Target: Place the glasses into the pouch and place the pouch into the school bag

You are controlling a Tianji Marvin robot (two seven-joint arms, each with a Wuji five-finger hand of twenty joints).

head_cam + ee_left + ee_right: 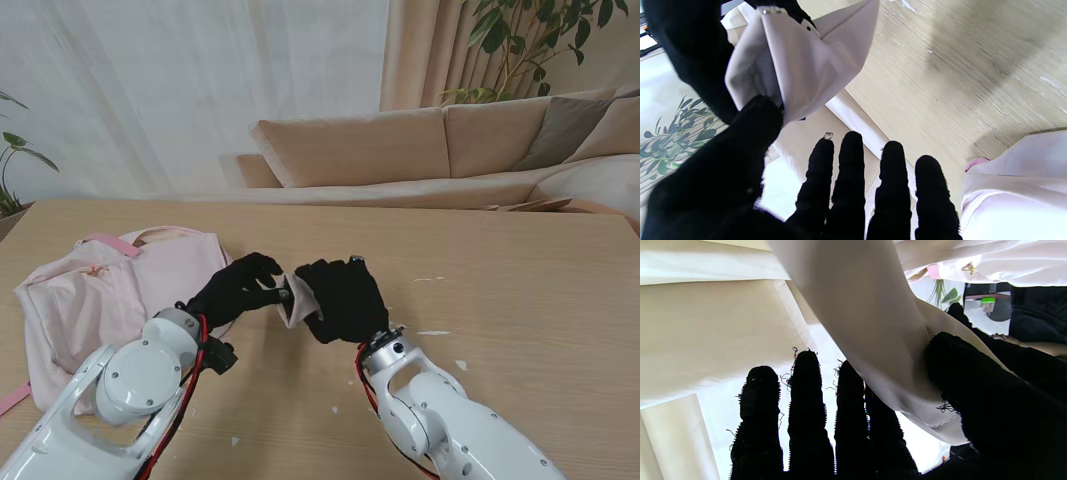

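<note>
Both black-gloved hands meet over the middle of the table. A pale lilac fabric pouch (296, 300) hangs between them above the wood. My right hand (346, 300) is shut on the pouch (867, 323), its thumb (960, 380) pressing the cloth. On my left hand (240, 290) the thumb (750, 133) reaches into the open mouth of the pouch (796, 60), while its four fingers (853, 173) stay straight and apart from the cloth. The pink school bag (100, 300) lies flat on the table to the left. No glasses show in any view.
The wooden table (500, 300) carries small white flecks on its right half. A beige sofa (420, 150) stands behind the far edge, with plants at both sides. The bag (1017, 180) lies close beside my left hand.
</note>
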